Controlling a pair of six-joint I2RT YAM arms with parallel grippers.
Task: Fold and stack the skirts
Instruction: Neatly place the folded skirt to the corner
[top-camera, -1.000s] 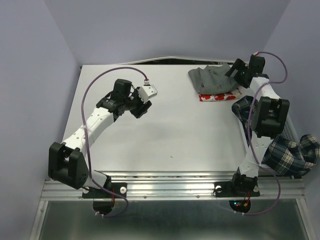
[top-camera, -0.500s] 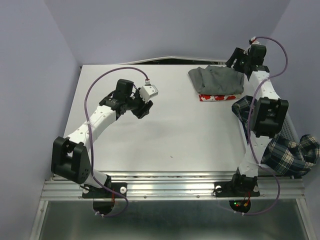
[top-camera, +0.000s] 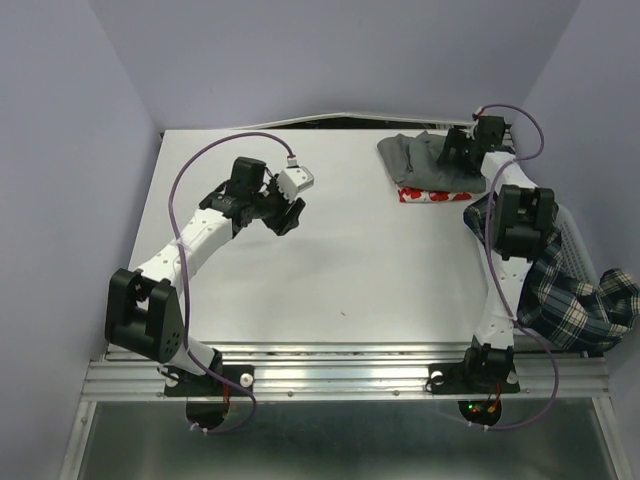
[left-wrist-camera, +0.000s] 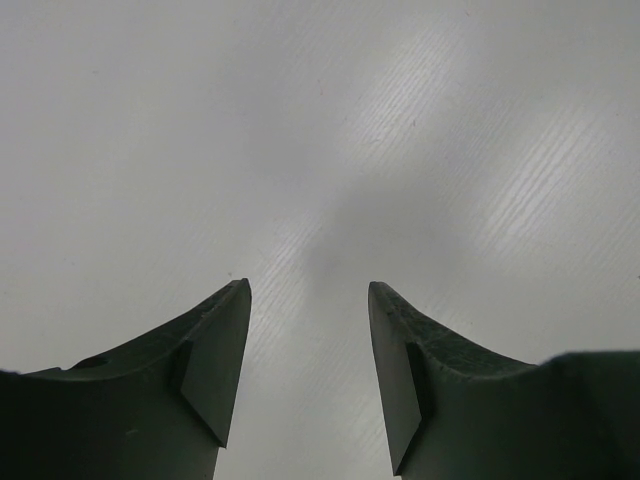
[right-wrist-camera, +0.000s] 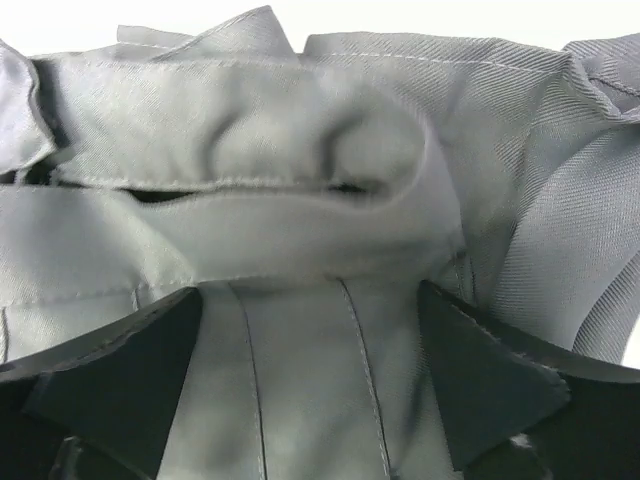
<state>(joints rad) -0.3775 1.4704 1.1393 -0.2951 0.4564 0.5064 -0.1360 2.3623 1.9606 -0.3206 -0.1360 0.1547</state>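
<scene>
The grey skirt (top-camera: 425, 162) lies folded at the table's back right, on top of the white skirt with red print (top-camera: 432, 194), whose near edge shows. The plaid skirt (top-camera: 575, 300) hangs over the white mesh basket (top-camera: 578, 255) at the right edge. My right gripper (top-camera: 458, 152) is open, low over the grey skirt's right end; in the right wrist view its fingers (right-wrist-camera: 110, 380) straddle grey folds (right-wrist-camera: 300, 240). My left gripper (top-camera: 288, 214) is open and empty over bare table; its fingers (left-wrist-camera: 215, 360) show only white surface.
The white table (top-camera: 330, 260) is bounded by lilac walls at the back and sides and a metal rail at the front. The right arm reaches up along the right edge beside the basket. Purple cables loop over both arms.
My right gripper has moved down onto the grey skirt's right end. My left gripper has barely moved.
</scene>
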